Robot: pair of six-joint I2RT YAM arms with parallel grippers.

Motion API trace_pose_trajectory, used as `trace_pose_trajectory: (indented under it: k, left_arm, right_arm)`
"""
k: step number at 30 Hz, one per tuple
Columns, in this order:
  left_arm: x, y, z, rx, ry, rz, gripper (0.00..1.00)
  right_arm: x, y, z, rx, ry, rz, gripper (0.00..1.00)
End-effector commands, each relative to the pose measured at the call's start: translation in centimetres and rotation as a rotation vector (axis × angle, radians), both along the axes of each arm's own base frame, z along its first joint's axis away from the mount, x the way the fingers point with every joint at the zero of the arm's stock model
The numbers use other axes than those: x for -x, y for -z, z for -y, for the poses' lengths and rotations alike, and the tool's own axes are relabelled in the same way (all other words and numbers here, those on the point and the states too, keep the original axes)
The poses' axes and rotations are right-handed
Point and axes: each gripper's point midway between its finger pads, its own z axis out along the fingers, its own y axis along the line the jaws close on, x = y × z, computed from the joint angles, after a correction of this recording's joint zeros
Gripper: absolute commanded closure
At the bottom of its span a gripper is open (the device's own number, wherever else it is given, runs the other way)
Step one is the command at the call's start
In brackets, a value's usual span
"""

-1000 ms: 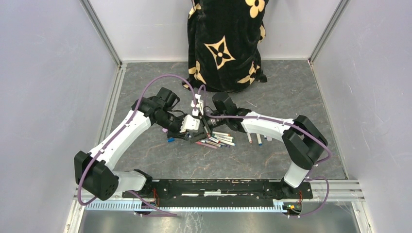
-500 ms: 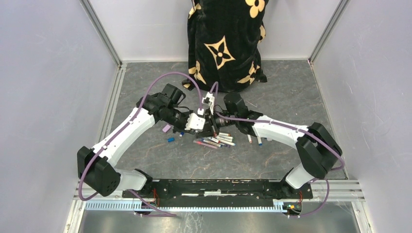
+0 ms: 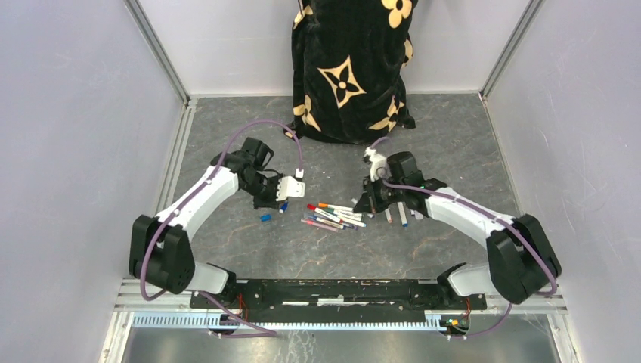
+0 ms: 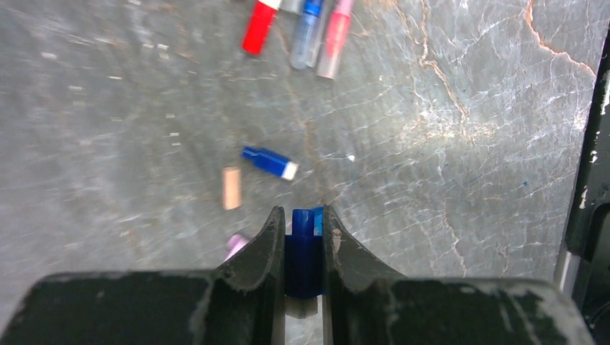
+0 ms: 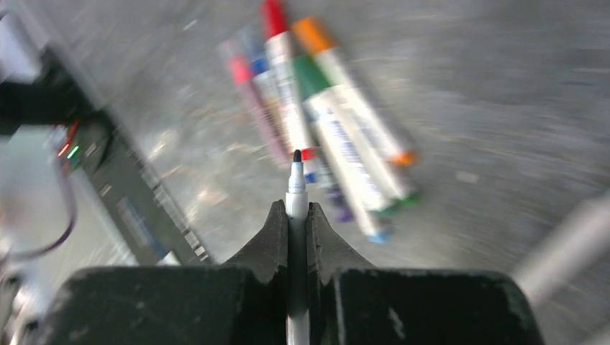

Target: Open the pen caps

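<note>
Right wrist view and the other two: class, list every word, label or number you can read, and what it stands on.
None can be read.
The white pens bear bluish print along the barrel, too blurred to read.
The black cloth shows cream flower signs only, no letters.

Even light; right wrist view perhaps motion-blurred.

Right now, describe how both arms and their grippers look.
The left arm and right arm have white link shells, black joints and a purple cable running along each. The left gripper and right gripper each have two dark, scuffed, tapered fingers.
</note>
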Motion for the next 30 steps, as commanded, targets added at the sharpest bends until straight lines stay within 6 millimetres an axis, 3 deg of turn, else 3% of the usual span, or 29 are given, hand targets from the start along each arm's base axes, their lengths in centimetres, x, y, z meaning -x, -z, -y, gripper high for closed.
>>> trace_pose_trajectory:
  k: [1, 4, 7, 9, 13, 14, 16, 19, 22, 29, 30]
  left_arm:
    - [-0.7, 4.1, 0.6, 0.017, -0.049, -0.043, 0.98]
    - [-1.3, 6.2, 0.3, -0.021, -0.091, -0.071, 0.98]
    - [-1.7, 7.3, 0.3, -0.038, -0.112, -0.106, 0.98]
    - [-2.0, 7.5, 0.3, -0.042, -0.12, -0.112, 0.96]
    - [-2.3, 7.7, 0.2, -0.054, -0.142, -0.115, 0.75]
    - [-2.4, 7.6, 0.2, -0.054, -0.154, -0.112, 0.66]
    - [-2.6, 7.1, 0.3, -0.046, -0.169, -0.109, 0.63]
    - [-2.9, 5.4, 0.8, -0.015, -0.181, -0.098, 0.58]
    - [-3.7, 2.9, 1.5, 0.029, -0.21, -0.069, 0.45]
    - [-5.9, -4.0, 2.1, 0.145, -0.302, 0.004, 0.42]
    - [-6.3, -5.0, 2.1, 0.162, -0.317, 0.017, 0.16]
  right_arm:
    - [-5.9, 1.1, 7.7, 0.238, 0.361, 0.168, 1.0]
    - [-7.2, 1.9, 11.8, 0.357, 0.517, 0.217, 1.0]
    - [-7.6, 2.5, 13.7, 0.4, 0.582, 0.227, 1.0]
    - [-8.0, 2.7, 14.5, 0.431, 0.612, 0.24, 1.0]
    - [-8.1, 3.3, 14.6, 0.434, 0.612, 0.233, 0.96]
    - [-8.2, 3.5, 14.3, 0.428, 0.609, 0.225, 0.93]
    - [-8.4, 3.9, 14.1, 0.425, 0.609, 0.214, 0.9]
    - [-8.4, 4.2, 13.4, 0.397, 0.591, 0.193, 0.85]
    - [-8.6, 4.7, 13.1, 0.394, 0.586, 0.175, 0.8]
    - [-9.2, 4.4, 13.5, 0.408, 0.61, 0.202, 0.73]
    - [-9.2, 4.4, 13.5, 0.411, 0.609, 0.205, 0.72]
